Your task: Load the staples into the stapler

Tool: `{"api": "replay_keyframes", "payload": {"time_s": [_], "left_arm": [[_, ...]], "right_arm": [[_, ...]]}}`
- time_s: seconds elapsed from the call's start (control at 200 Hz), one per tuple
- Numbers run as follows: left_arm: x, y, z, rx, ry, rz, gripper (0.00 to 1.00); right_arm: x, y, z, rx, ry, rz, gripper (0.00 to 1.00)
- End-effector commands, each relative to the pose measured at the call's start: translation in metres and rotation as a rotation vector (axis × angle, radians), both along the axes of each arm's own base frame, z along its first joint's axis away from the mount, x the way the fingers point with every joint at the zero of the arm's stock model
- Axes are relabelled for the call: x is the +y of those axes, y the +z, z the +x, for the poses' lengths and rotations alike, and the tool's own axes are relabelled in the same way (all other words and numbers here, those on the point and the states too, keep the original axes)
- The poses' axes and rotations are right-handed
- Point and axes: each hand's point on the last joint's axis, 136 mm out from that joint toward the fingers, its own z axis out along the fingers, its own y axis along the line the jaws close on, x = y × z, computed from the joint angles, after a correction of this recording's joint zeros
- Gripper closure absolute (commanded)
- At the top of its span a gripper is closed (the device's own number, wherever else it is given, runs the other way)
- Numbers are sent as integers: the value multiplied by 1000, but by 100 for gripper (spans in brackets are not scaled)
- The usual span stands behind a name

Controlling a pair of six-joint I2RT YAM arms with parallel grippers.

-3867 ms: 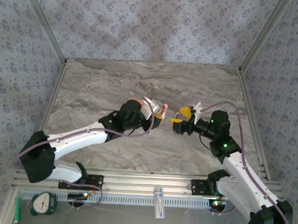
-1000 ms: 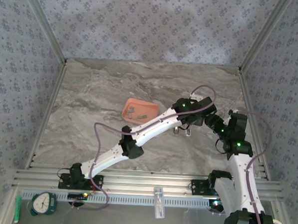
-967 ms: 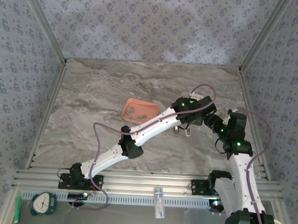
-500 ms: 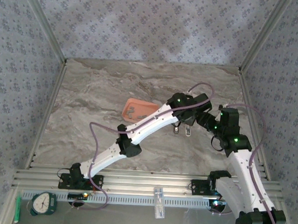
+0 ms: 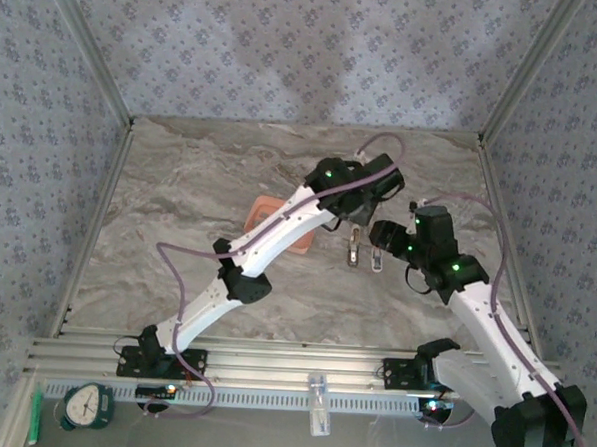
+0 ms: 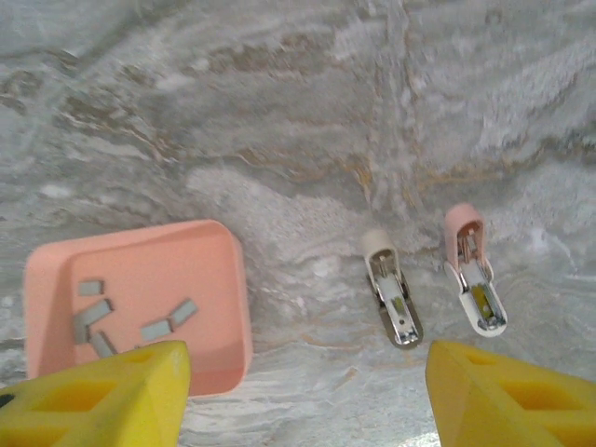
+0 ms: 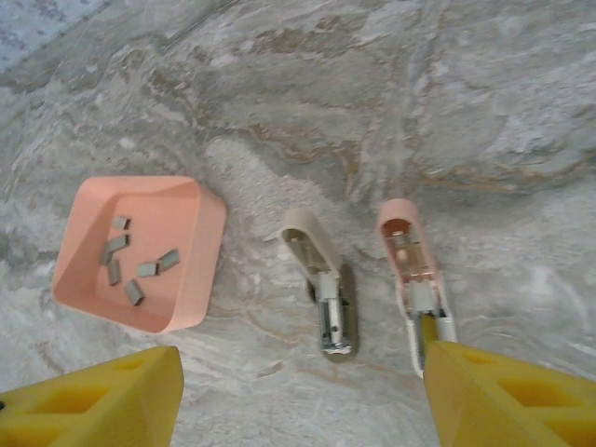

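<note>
Marble tabletop (image 6: 279, 112): left gripper (image 6: 298, 400) and right gripper (image 7: 298, 400) gape empty; staples (image 6: 154, 329) look light, slick, brittle strips, so pinch one across its long sides, gently.

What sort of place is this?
Probably a robot test booth: a marble-look table boxed in by patterned walls, left arm and right arm bolted to a metal rail, a small clock beside it.

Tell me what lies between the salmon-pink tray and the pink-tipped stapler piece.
The white-tipped stapler piece, resting on the marble tabletop, as the left wrist view shows.
</note>
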Motion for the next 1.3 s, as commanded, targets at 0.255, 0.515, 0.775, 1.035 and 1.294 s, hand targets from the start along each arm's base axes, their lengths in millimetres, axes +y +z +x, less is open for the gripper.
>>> {"api": "replay_keyframes", "payload": {"time_s": [0.255, 0.515, 0.775, 1.035, 1.294], "left_arm": [[130, 47, -11, -8, 140, 287, 32], [203, 26, -23, -32, 237, 65, 29], [233, -12, -7, 1, 267, -222, 25], [234, -75, 38, 65, 283, -386, 23], [232, -140, 81, 132, 311, -397, 19]], "right_arm": [[64, 20, 22, -56, 135, 32, 29], [111, 5, 34, -5, 224, 27, 28], [146, -38, 63, 133, 229, -93, 27], [164, -82, 84, 237, 230, -169, 26], [176, -104, 85, 289, 269, -153, 25]]}}
